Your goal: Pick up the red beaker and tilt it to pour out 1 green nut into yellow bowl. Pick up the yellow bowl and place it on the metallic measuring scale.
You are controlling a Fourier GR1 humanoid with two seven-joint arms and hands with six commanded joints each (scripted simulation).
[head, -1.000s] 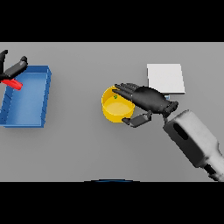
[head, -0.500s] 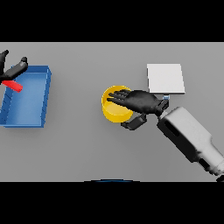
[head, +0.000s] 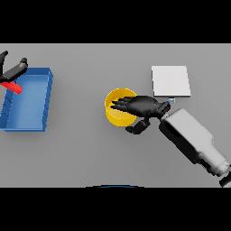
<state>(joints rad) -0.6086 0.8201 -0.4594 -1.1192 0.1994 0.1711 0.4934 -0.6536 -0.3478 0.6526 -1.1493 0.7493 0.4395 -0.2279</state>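
The yellow bowl [head: 116, 111] stands on the grey table near the middle. My right hand [head: 143, 106] lies over its right half, fingers stretched straight across the inside, thumb hanging outside the rim at the lower right. What is inside the bowl is mostly hidden by the hand. The metallic scale [head: 170, 81], a pale square plate, lies just behind and right of the bowl. At the far left edge my left hand [head: 12, 71] grips the red beaker [head: 14, 87], tilted above the blue bin's back left corner.
A blue open bin [head: 39, 103] sits at the left of the table. My right forearm [head: 191, 139] slants in from the lower right, close to the scale's front edge.
My right hand has slid leftward, from the bowl's right rim to over its inside. Bowl, left hand and beaker have stayed put.
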